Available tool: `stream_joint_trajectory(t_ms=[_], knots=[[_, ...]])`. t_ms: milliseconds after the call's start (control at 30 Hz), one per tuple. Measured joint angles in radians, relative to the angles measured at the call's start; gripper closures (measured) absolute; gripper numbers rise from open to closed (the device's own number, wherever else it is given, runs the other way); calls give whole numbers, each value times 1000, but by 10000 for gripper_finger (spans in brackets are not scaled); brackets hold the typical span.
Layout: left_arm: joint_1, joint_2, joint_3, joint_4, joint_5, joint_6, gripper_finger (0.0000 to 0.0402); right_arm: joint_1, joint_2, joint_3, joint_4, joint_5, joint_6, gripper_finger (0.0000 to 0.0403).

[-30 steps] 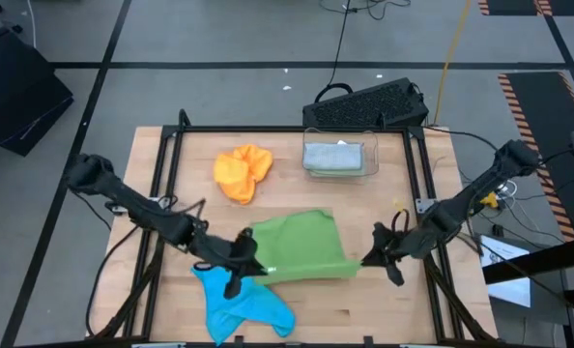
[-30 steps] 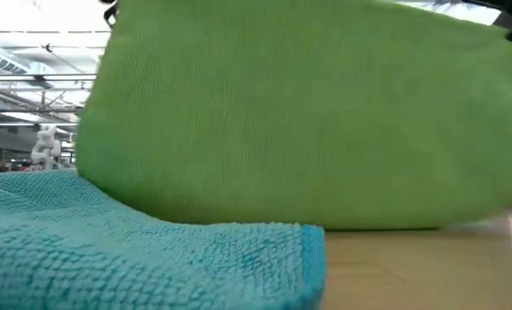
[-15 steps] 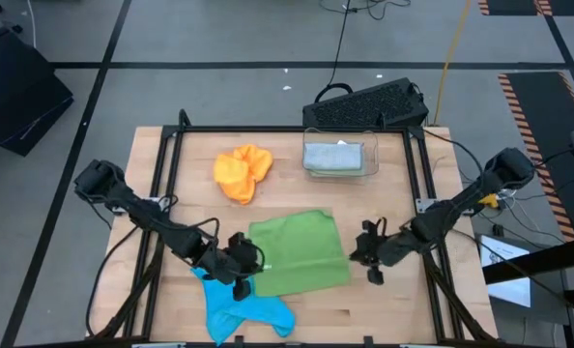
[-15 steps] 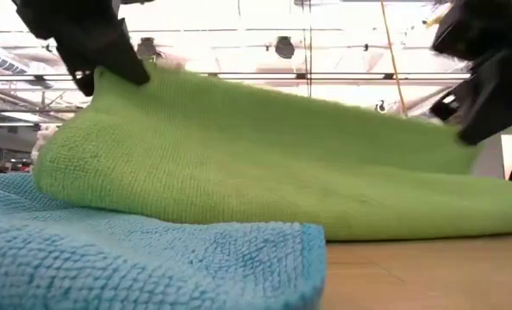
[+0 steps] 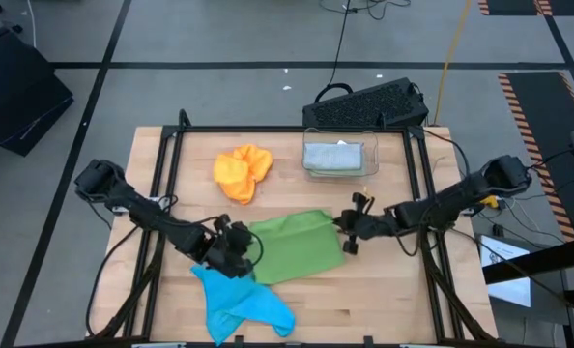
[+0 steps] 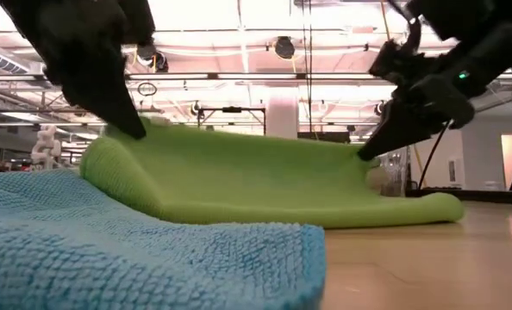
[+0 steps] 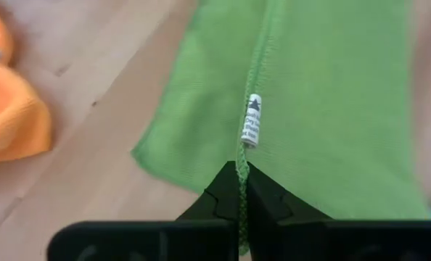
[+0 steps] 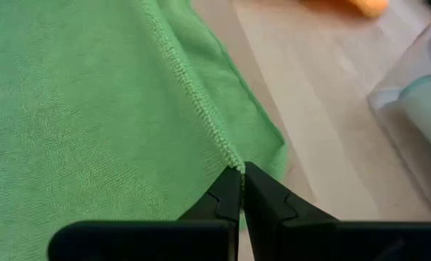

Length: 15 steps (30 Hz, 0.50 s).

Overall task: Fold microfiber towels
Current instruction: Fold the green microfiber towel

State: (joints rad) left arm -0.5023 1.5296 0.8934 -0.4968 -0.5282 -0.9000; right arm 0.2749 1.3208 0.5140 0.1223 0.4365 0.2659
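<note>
On the wooden table (image 5: 384,300), both arms' fingers pinch the green towel's (image 5: 297,253) hem (left (image 5: 237,244), right (image 5: 348,230)); blue towel (image 5: 239,302) beside.

Only print in view: small white tag (image 7: 251,120) sewn on hem of green towel (image 7: 331,109), seen in left wrist view. Dark star-like mark at top of tag, few lines of tiny dark print below, too small to read. No other text, brand, no. or sign legible on anything else in any view.
</note>
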Motion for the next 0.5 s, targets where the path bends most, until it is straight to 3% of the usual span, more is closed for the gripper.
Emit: stream_joint_trajectory(t_ms=[200, 500], knots=[[50, 24, -64, 66, 30, 23, 379, -73, 18, 0, -9, -125, 6, 399], [107, 24, -108, 115, 38, 68, 395, -126, 64, 0, 2, -125, -24, 399]])
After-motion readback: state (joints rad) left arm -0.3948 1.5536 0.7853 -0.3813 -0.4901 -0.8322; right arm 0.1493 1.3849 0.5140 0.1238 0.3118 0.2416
